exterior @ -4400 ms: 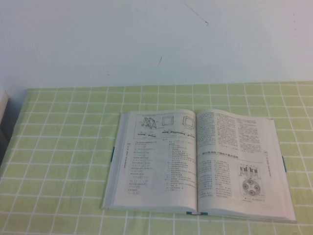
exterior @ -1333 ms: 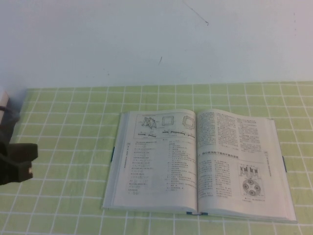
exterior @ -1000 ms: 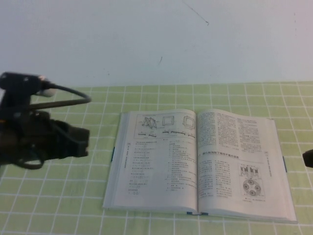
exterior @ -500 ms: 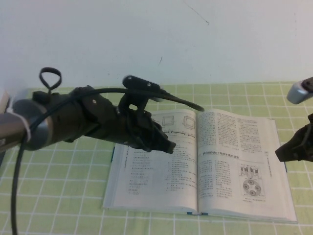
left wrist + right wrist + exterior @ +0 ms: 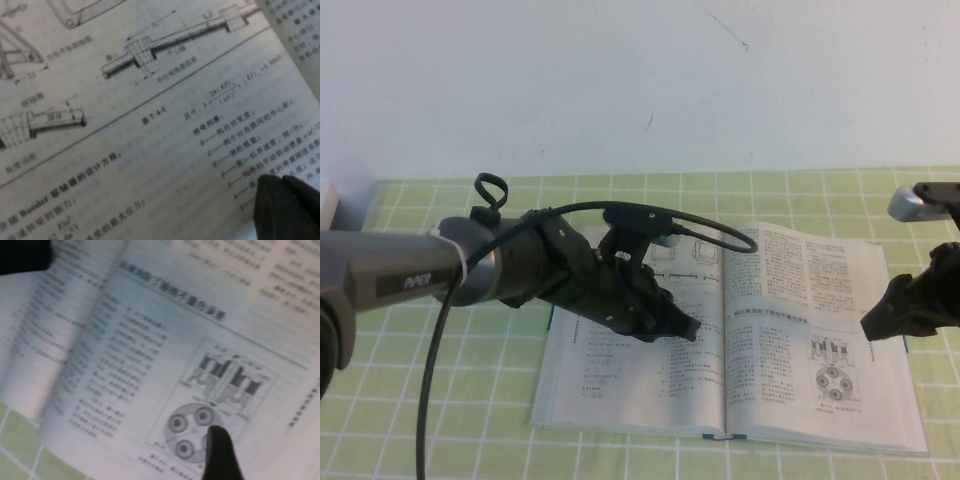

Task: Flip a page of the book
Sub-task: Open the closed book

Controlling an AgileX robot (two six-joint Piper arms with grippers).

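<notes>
Hands over the book (image 5: 800, 340): left hand (image 5: 682, 326), right hand (image 5: 876, 326), grip state of both unclear.

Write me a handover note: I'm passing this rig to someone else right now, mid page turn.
Left gripper: hovering over the book's left-hand side near the spine; not holding anything visible.
Right gripper: over the outer part of the page with the four-circle diagram; holding nothing that can be seen.
Book: lying open and flat on the green checked cloth.
Done: both arms are out over the book.
Left: the page lies flat, not lifted. It has yet to be caught at its edge, carried across the spine and laid on the left stack.
</notes>
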